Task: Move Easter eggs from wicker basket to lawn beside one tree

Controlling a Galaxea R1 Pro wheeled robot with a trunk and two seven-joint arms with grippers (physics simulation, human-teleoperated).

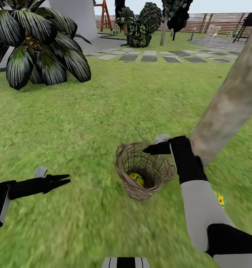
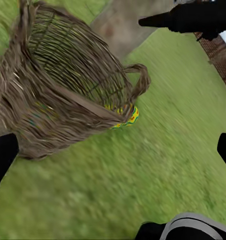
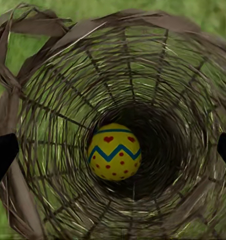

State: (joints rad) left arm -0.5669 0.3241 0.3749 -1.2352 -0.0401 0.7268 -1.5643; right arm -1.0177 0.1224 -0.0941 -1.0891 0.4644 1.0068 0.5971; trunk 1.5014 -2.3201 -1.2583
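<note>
Main risk: the basket (image 1: 144,171) is light, see-through wicker with nothing pinning it. If the right claw (image 1: 155,147) goes in off-centre, a finger catches the rim or the weave, and the basket tips or slides. The egg in the basket (image 3: 114,158) is round and smooth. A pinch that isn't across its middle probably squirts it sideways along the bottom.

Second risk: the well is deep and narrow, so spread fingers have little side clearance on the way down. Any arm drift likely drags the wall.

Right claw: hovers over the far rim of the basket, pointing into it. Both dark fingertips sit wide apart at the edges of the wrist view, nothing between them, no contact with wicker that I can see. The egg lies straight ahead of it, deep at the bottom, close to centred between the fingers.

Another egg (image 1: 220,199) lies on the grass (image 1: 85,123) behind the right arm, near the tree trunk (image 1: 230,100). I can't find the third one.

Left claw (image 1: 63,179): well off to the side of the basket, low over the grass, tips spread, empty.
</note>
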